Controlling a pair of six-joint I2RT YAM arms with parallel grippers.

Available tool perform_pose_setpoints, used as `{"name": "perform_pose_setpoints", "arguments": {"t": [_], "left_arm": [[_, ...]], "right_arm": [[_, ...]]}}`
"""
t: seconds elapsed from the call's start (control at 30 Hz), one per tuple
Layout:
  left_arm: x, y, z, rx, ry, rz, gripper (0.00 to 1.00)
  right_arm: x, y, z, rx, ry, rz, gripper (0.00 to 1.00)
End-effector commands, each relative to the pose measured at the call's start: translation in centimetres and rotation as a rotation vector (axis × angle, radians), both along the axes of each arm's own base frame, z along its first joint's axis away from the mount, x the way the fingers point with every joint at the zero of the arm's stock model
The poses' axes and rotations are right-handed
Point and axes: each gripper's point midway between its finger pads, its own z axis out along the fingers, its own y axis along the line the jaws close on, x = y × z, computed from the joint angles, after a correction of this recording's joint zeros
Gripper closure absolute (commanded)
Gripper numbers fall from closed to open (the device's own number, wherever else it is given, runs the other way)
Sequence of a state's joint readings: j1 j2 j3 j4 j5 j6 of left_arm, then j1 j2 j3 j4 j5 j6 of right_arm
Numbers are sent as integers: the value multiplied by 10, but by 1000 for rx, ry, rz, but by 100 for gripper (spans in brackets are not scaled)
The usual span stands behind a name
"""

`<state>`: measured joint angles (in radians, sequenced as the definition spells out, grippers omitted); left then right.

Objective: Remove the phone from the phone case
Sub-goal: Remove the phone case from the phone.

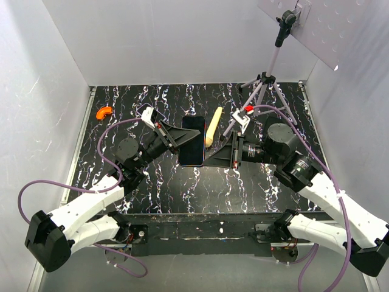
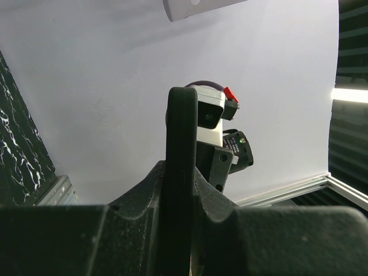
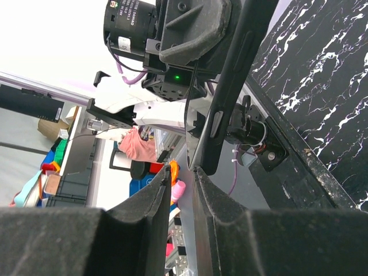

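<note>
No writing, brand or number can be read in any view. In the right wrist view, the black motor housing of the other arm carries small white stickers, but their print is too fine and blurred to make out. In the left wrist view, a dark module bears a tiny pale label that is also illegible.

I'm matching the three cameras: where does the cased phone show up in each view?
Top external: cased phone at centre, screen up.
Left wrist: cased phone seen edge-on, upright, centre.
Right wrist: cased phone edge-on, slanting from top down to centre.
Shared landmark: black marbled table.
</note>
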<state>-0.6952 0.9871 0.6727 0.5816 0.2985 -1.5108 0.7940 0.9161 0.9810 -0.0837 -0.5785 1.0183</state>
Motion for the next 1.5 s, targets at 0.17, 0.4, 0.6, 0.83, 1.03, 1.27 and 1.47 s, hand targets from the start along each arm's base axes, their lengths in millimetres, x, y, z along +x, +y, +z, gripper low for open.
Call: {"name": "perform_pose_setpoints", "arguments": {"t": [0.17, 0.4, 0.6, 0.83, 1.03, 1.27, 1.47], "left_arm": [[-25, 15, 65, -158, -123, -40, 100], [-29, 15, 66, -156, -129, -49, 100], [-32, 2, 63, -99, -144, -112, 100], [-44, -6, 40, 59, -206, -156, 100], [-51, 13, 3, 349, -324, -77, 12], [-66, 22, -10, 416, -403, -102, 40], [-75, 18, 6, 358, -496, -142, 60]], "right_arm": [[25, 13, -38, -101, 59, -65, 70], [34, 17, -49, -143, 88, -94, 70], [45, 39, -28, -40, 115, -53, 70], [53, 51, 4, 77, 139, -9, 86], [45, 28, 29, 203, 182, 21, 99], [33, 10, 36, 174, 125, 18, 99], [28, 4, 37, 155, 84, 19, 99]]}}
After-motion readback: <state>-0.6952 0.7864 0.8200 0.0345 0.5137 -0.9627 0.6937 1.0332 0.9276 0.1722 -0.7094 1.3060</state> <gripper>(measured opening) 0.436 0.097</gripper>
